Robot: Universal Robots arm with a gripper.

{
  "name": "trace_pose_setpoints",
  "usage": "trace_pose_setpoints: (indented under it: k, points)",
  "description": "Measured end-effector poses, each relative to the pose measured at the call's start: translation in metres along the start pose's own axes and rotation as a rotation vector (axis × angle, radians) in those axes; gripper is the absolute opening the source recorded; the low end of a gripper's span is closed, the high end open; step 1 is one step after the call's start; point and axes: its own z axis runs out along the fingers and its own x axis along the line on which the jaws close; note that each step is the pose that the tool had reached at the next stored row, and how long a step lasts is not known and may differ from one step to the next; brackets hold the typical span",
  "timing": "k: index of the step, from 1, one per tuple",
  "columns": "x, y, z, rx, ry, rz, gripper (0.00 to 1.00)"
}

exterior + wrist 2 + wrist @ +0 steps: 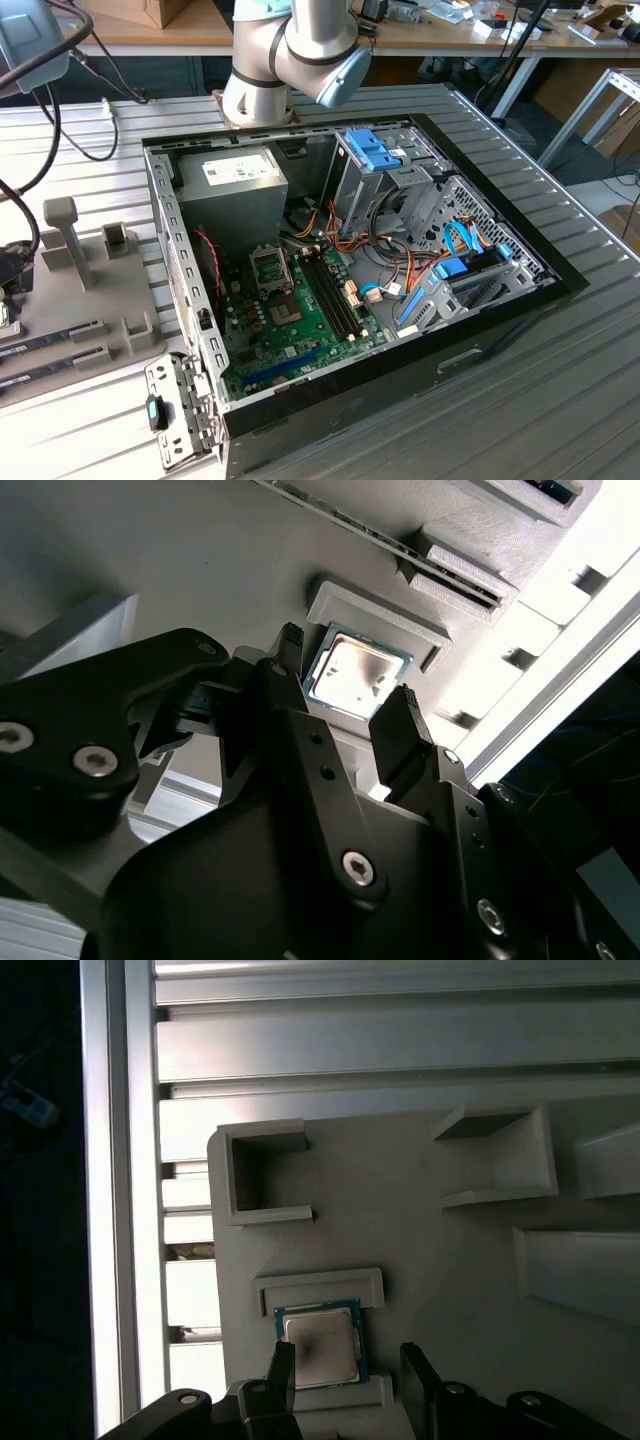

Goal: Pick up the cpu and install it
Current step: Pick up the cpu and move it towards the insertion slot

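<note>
1. In both wrist views, we see the gripper [347, 665] [347, 1348] nearest the camera, its black fingers [405, 730] [418, 1375] spread apart and pinching nothing.
2. We see the cpu [355, 670] [318, 1343] just beyond the fingertips, silvery top up, with one finger to each side of it. We cannot tell whether either finger touches it.
3. The cpu lies flat in a shallow pocket with raised lips in the grey holder [200, 560] [430, 1230].
4. The holder rests on the ribbed metal counter [350, 1050] [560, 400].
5. In the exterior view, we see the open computer case [165, 230] lying on the counter, with the green motherboard [300, 330] inside it.
6. Behind the case, the arm [300, 40] rises at the far edge.
</note>
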Motion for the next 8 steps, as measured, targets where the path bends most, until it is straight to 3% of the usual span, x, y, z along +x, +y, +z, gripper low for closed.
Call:
trace_pose_setpoints:
  k: [8]
  points:
    - [0.0001, -0.0001, 0.003, 0.0, 0.0001, 0.0, 0.54]
